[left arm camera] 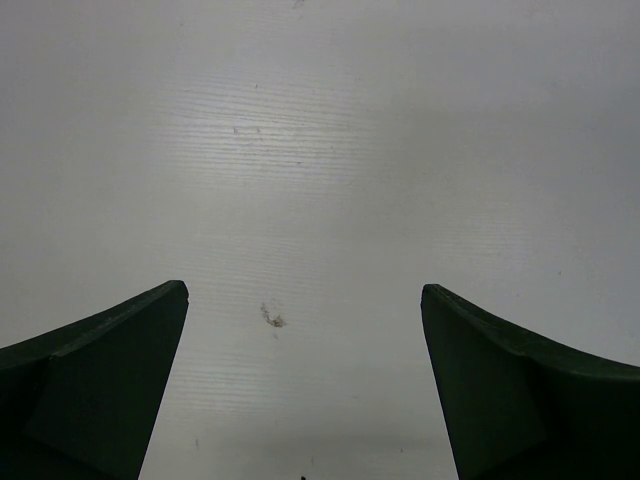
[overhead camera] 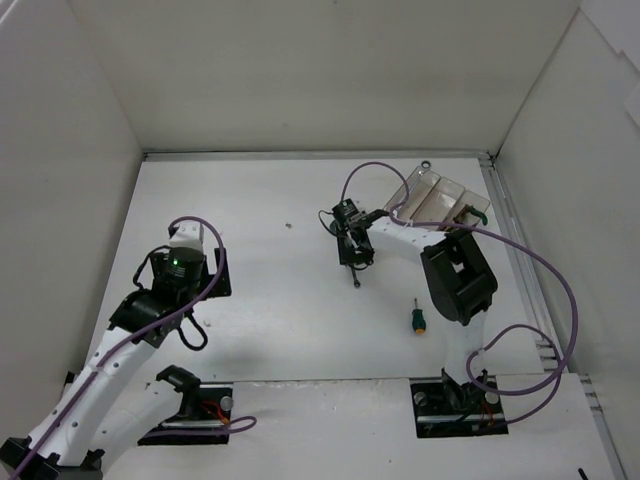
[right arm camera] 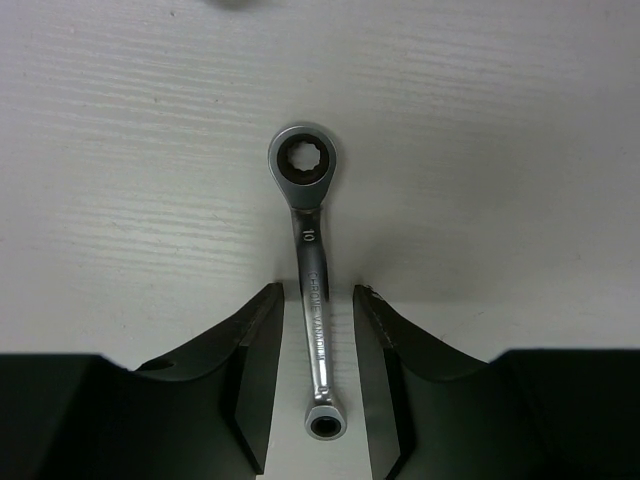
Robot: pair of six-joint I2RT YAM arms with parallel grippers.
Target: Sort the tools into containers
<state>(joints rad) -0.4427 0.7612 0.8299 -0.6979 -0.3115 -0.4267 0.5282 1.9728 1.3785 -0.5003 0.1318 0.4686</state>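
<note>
Wrench (right arm camera: 314,320): flat on table (right arm camera: 500,150), mid scene, left of bins (overhead camera: 440,198).
Right gripper (right arm camera: 318,295): narrow, one finger each side of wrench shaft, thin gaps visible.
Left gripper (left arm camera: 304,290): wide, above table at left.
Screwdriver (overhead camera: 419,320): near-right of wrench.

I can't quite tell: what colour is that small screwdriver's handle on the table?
Green. The screwdriver shows best in the top external view.

Open table (overhead camera: 270,300) left and centre — only a screwdriver (overhead camera: 419,319) beside the right arm (overhead camera: 458,278), bins (overhead camera: 436,193) against the far-right wall (overhead camera: 560,150).
</note>
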